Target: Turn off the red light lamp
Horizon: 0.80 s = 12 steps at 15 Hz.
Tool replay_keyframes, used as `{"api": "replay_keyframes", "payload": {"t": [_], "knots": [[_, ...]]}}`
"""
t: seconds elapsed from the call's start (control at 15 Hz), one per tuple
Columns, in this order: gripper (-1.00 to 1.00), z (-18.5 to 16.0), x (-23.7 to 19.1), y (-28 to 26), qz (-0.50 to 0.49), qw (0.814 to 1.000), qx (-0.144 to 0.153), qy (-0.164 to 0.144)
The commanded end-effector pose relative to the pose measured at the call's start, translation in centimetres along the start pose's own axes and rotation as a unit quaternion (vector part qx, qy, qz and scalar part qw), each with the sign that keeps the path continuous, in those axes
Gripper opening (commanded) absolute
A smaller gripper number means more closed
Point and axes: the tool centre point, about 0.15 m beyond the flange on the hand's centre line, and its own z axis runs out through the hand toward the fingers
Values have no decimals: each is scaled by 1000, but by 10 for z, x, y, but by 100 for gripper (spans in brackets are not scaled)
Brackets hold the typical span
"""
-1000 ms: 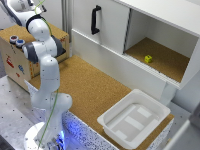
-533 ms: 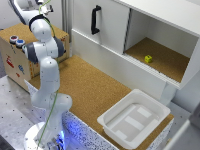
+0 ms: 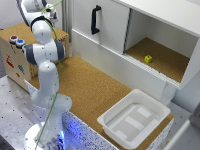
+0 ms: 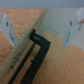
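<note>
The red light lamp is sitting on top of a box at the exterior view's far left, at about nine o'clock in that picture, touching or just beside a matching blue lamp that lies toward four o'clock from it. Both are showing pale rims.

The robot arm is rising from its base at about seven o'clock in the exterior view and reaching up toward eleven o'clock, where its wrist is running out of the picture's top edge, above the box and well apart from the lamps. The gripper is not showing in the exterior view. In the wrist view its two pale fingers are standing wide apart with nothing between them, looking down on a black handle mounted on a pale panel, with cork surface around it.

On the cork table, a white tray is lying at about five o'clock. A white cabinet is filling the upper right; its black door handle is at twelve o'clock, and a small yellow block is sitting inside the open compartment at about two o'clock.
</note>
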Motion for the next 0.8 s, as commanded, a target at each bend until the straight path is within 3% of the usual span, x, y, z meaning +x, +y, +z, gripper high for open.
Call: {"api": "replay_keyframes", "payload": {"t": [0.0,0.4,0.73], "knots": [[100,66,-68,49,126,983,89,101],[100,65,-60,40,232,966,86,68],[100,65,-60,40,232,966,86,68]]}}
